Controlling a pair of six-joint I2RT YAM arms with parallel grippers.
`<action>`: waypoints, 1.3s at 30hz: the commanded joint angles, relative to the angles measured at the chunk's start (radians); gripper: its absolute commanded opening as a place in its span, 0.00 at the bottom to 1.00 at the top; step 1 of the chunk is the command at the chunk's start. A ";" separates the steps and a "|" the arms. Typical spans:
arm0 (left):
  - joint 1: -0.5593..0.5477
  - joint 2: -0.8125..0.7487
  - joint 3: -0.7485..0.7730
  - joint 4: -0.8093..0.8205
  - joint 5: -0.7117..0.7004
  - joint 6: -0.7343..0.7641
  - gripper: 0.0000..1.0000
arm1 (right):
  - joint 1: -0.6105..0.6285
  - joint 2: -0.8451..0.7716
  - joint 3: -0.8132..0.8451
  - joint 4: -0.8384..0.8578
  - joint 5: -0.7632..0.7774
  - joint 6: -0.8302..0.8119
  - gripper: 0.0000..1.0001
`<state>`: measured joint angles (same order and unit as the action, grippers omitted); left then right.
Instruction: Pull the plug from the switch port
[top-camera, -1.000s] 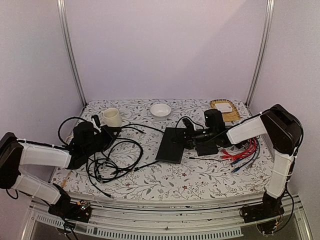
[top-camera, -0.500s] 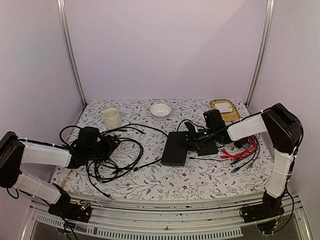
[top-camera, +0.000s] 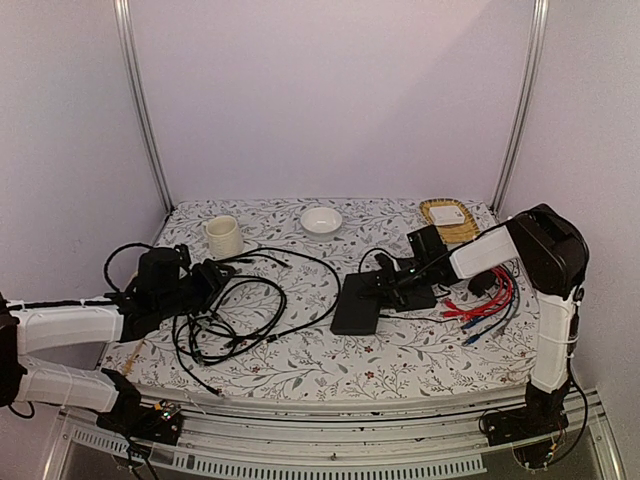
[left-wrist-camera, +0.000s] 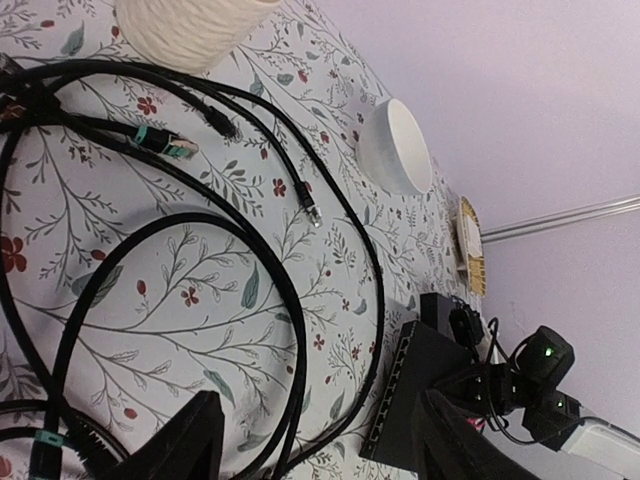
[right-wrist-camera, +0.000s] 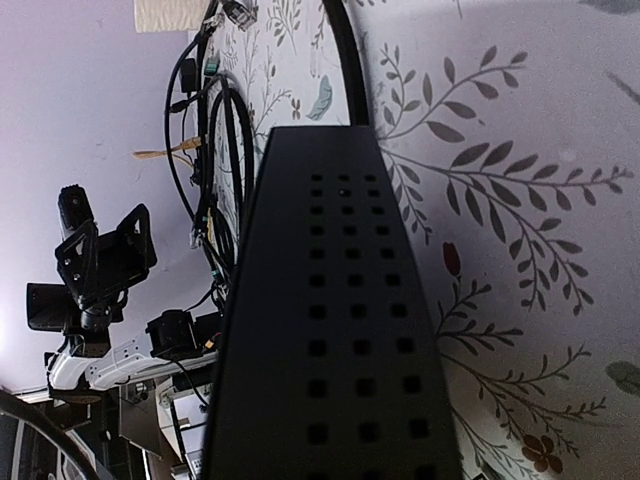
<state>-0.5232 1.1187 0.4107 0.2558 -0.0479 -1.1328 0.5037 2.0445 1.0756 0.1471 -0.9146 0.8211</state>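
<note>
- One switch (top-camera: 358, 305) is seen lying on the flowered table (top-camera: 400, 352), right of centre, its port row turned towards the left arm.
- It is gripped at its right end by the right gripper (top-camera: 392, 280), whose jaws are drawn narrow.
- The left gripper (left-wrist-camera: 318, 412) is spread wide, with nothing between its jaws, above one tangle of black cables (top-camera: 230, 310).
- One long cable (top-camera: 325, 262) loops past the switch's left end; its plug cannot be made out.
- One mug (top-camera: 223, 236), one bowl (top-camera: 321, 219) and one smaller black box (top-camera: 418, 298) are counted.
</note>
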 joint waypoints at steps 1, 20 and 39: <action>-0.022 -0.007 0.008 0.017 0.040 0.059 0.67 | -0.009 0.058 0.057 0.016 -0.033 -0.026 0.02; -0.107 0.044 0.013 0.145 0.107 0.110 0.68 | 0.036 0.295 0.349 -0.287 -0.027 -0.133 0.02; -0.125 0.051 0.007 0.140 0.164 0.126 0.68 | 0.187 0.494 0.600 -0.281 0.014 -0.008 0.02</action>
<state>-0.6289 1.1740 0.4110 0.3901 0.0929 -1.0321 0.6521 2.4374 1.6554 -0.0624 -1.0565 0.7719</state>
